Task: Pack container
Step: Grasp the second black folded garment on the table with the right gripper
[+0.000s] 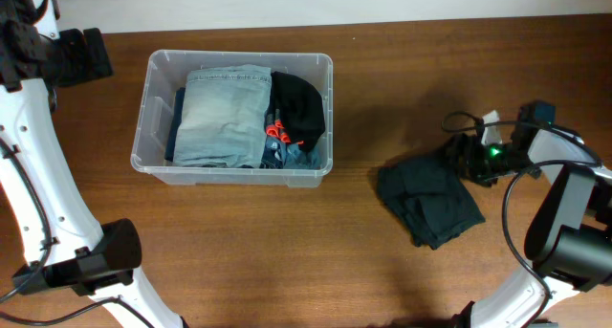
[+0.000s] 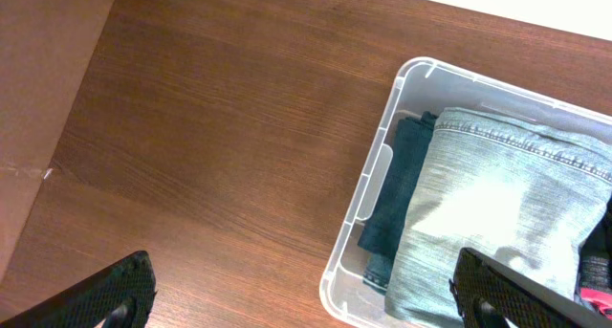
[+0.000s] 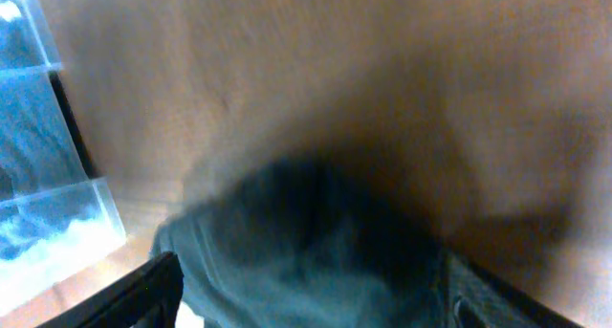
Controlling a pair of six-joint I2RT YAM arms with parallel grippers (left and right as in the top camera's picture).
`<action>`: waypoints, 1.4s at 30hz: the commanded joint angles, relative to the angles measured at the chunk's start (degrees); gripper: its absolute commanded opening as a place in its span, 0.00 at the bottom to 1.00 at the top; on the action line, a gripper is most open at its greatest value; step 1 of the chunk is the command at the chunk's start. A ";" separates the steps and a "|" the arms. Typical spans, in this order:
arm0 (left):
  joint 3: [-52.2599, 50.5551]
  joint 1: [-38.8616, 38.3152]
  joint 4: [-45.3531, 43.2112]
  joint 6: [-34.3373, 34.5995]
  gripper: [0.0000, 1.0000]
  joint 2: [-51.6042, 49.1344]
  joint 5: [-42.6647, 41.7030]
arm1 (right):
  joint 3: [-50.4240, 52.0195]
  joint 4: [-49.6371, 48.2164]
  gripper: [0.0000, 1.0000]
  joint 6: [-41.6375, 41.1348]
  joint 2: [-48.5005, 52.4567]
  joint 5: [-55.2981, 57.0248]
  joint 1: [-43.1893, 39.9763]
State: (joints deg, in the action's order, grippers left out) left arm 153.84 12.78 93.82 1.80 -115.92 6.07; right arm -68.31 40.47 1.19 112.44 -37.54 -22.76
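The clear plastic container (image 1: 153,108) stands at the back left of the table. It holds folded light-blue jeans (image 1: 222,113), a black garment (image 1: 299,108) and something with red trim (image 1: 277,132). It also shows in the left wrist view (image 2: 378,165) and, blurred, in the right wrist view (image 3: 57,204). A dark teal garment (image 1: 430,202) lies crumpled on the table at the right. My right gripper (image 1: 469,158) is at its far right edge, open, fingers either side of the cloth (image 3: 316,242). My left gripper (image 1: 94,53) is open and empty, left of the container.
The wooden table (image 1: 363,98) runs to a pale wall at the back. Cables and the right arm's body (image 1: 564,213) are at the right edge. The left arm's white links (image 1: 38,204) run down the left side.
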 commanded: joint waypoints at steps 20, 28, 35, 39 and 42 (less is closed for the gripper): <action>0.87 0.04 -0.04 0.57 1.00 1.29 0.24 | -19.34 26.82 0.59 -3.85 -9.40 19.30 13.84; 0.87 0.04 -0.04 0.57 1.00 1.29 0.24 | -6.29 20.90 0.60 -13.38 -9.99 27.74 24.28; 0.87 0.04 -0.04 0.55 1.00 1.29 0.24 | 6.84 7.67 0.41 -16.72 -9.97 27.71 24.30; 0.87 0.04 -0.04 0.57 1.00 1.29 0.24 | 8.26 2.19 0.36 -19.15 -9.79 27.71 24.24; 0.87 0.04 -0.04 0.57 1.00 1.29 0.24 | 8.24 -3.91 0.32 -26.23 -9.75 27.74 23.96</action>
State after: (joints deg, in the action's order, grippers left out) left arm 153.84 12.78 93.80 1.80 -115.92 6.07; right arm -60.42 41.25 -18.02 102.50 -10.39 1.48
